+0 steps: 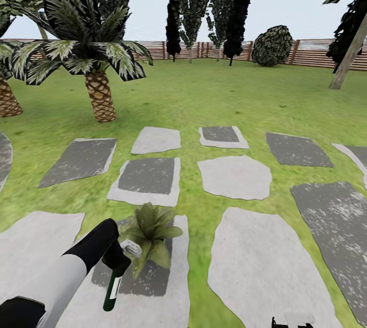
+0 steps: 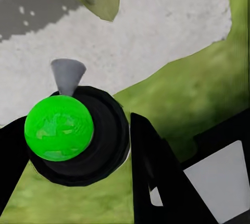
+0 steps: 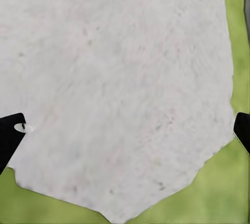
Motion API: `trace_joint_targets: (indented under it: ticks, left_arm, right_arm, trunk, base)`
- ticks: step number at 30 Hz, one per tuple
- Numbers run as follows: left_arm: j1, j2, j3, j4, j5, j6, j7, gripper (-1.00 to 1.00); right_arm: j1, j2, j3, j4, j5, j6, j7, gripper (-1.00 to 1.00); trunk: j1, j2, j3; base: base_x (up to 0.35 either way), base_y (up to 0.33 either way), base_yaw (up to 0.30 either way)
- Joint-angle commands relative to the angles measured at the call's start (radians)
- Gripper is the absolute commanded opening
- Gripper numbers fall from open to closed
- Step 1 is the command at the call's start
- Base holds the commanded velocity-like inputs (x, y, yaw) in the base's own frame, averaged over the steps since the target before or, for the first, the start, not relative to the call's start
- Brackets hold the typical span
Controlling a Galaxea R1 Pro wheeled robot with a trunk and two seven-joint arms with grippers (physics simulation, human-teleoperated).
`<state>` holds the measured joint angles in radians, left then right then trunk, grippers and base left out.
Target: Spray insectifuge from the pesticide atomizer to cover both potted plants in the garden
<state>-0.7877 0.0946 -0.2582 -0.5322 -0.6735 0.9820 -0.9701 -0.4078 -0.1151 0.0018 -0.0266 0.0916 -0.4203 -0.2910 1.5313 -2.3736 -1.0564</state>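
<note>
Left tool [image 1: 118, 262] was clamped on the pesticide atomizer [image 1: 113, 287], its nozzle beside one potted plant [image 1: 151, 234]; I judged pickup done, spraying of both unconfirmed, right tool's fingers [image 3: 10, 135] apart.

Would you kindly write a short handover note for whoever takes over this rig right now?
Left gripper: shut on the pesticide atomizer, trigger head toward a potted plant on a grey stepping stone.
Right gripper: open, fingers wide apart over a pale stone, holding nothing.
Done: atomizer picked up and brought to this plant.
Left: whether the plant is covered cannot be told; find and spray the other plant.
</note>
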Motion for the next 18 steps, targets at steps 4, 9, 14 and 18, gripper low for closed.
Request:
trace_joint_targets:
  ticks: [4, 9, 14, 18]
  left_arm:
    - [-0.001, 0.001, -0.004, -0.002, -0.011, 0.003, -0.010, -1.00]
    - [-0.001, 0.002, -0.004, -0.002, -0.011, 0.003, -0.010, -1.00]
    - [0.004, 0.003, -0.005, -0.002, -0.011, 0.003, -0.010, -1.00]
    - [0.009, 0.013, -0.003, 0.000, -0.011, 0.001, -0.009, -1.00]
  right_arm:
    - [0.000, 0.000, 0.000, 0.001, 0.010, 0.000, -0.007, 1.00]
    - [0.000, 0.000, 0.000, 0.001, 0.010, 0.000, -0.006, 1.00]
    - [0.000, 0.000, 0.000, 0.001, 0.010, 0.000, -0.007, 1.00]
    - [0.000, 0.000, 0.000, 0.001, 0.009, 0.000, -0.007, 1.00]
  trunk:
    - [0.000, 0.000, -0.001]
    - [0.000, 0.000, -0.001]
    - [0.000, 0.000, -0.001]
    - [0.000, 0.000, -0.001]
  base:
    - [-0.094, -0.272, 0.275]
    - [-0.031, -0.272, 0.277]
    - [-0.030, -0.271, 0.261]
    - [-0.199, -0.219, 0.039]
